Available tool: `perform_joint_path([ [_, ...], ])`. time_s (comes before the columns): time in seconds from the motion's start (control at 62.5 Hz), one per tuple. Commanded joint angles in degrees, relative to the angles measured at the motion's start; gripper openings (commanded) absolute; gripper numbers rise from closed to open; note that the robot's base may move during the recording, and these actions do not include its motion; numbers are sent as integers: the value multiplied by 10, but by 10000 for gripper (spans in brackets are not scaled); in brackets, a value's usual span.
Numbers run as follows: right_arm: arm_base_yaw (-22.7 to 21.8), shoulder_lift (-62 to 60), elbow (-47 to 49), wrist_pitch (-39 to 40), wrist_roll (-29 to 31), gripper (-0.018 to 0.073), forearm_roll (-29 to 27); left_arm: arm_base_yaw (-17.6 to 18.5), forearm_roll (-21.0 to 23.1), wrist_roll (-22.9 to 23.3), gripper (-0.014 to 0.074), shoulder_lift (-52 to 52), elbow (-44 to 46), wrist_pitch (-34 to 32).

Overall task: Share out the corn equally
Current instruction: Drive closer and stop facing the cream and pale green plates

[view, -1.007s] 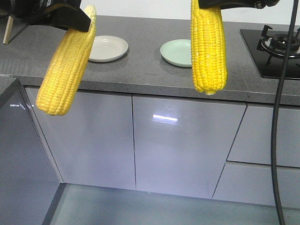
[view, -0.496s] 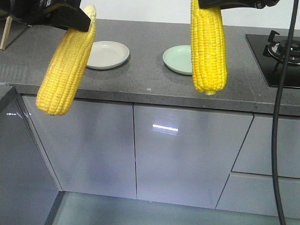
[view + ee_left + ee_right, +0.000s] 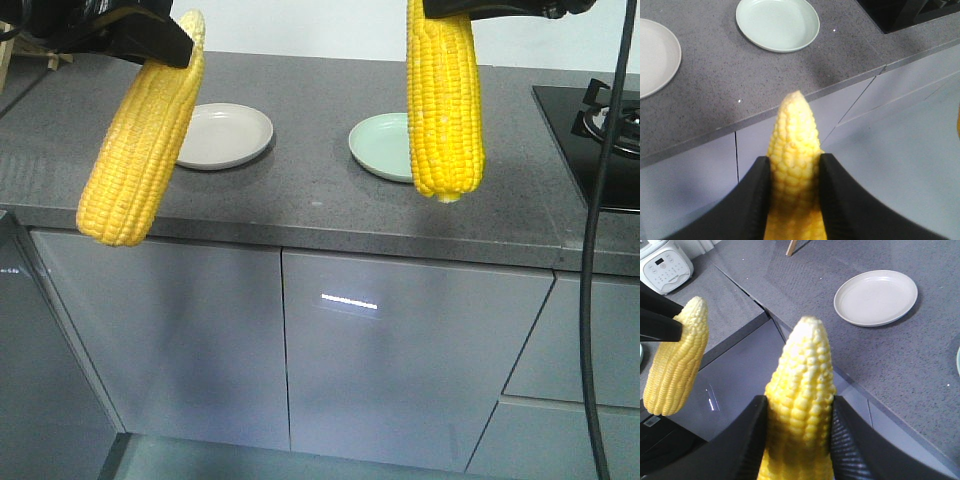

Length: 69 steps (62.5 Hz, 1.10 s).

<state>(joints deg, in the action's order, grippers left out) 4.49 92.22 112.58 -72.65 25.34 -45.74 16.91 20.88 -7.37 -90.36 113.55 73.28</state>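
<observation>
carrying stage: left cob [image 3: 140, 140] is clamped in the left gripper [image 3: 792, 165], right cob [image 3: 445, 100] in the right gripper [image 3: 797, 405]. next, each must be lowered onto white plate [image 3: 222, 135] and green plate [image 3: 385, 145].

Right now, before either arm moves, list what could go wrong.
1. The left end effector and right end effector each pinch a corn cob near one end only. The long free length of the left cob and right cob could swing or slip.
2. Both cobs seem to hang short of the counter edge, not over the white plate or green plate. A slip here would likely hit the floor.
</observation>
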Motion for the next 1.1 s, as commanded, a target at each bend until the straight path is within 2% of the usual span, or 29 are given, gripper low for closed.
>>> perform_joint_path([
  [0.0,-3,-19,17,-12,0,26,-28,-1,17,4,-7,23,13,-13],
  [1.087,-3,-19,17,-12,0,26,-28,-1,17,4,-7,23,13,-13],
])
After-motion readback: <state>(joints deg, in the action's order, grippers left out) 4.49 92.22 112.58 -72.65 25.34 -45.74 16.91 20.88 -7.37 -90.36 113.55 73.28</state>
